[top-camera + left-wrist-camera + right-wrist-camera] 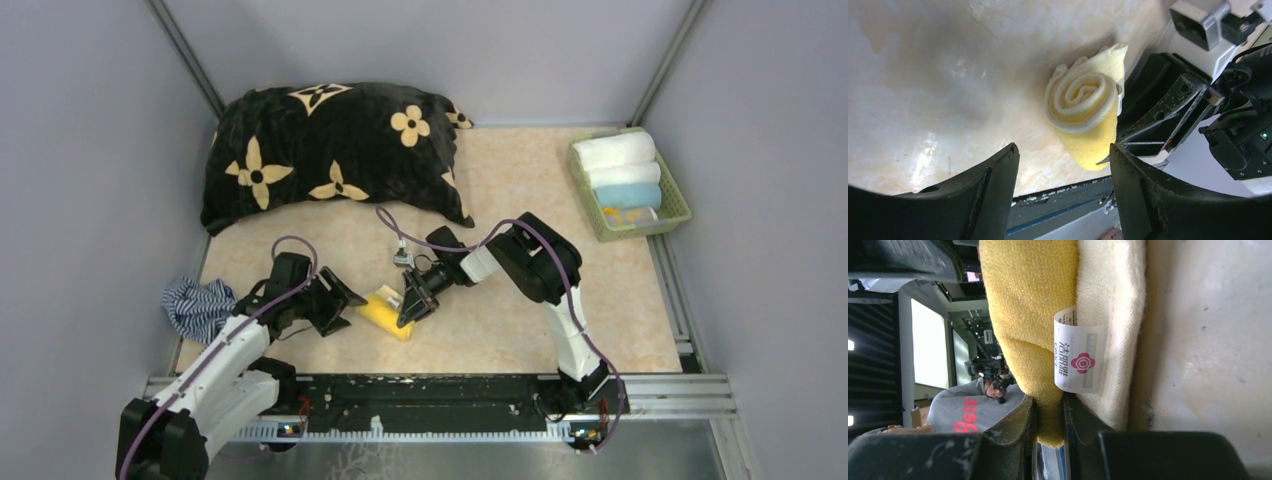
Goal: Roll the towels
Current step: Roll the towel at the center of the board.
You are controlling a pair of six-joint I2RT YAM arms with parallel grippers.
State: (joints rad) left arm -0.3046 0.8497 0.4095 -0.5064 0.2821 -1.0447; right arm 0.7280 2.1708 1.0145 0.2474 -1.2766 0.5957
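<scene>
The rolled yellow towel point(388, 312) lies on the counter point(470, 340) near its front edge, between the two arms. The right tool point(1048, 412) is nearly closed, pinching a fold of the towel. The left tool point(1063, 156) gapes wide and empty, just beside the roll's spiral end.

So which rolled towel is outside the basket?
The yellow towel, on the table in the right gripper; the white and blue rolls lie in the green basket.
</scene>
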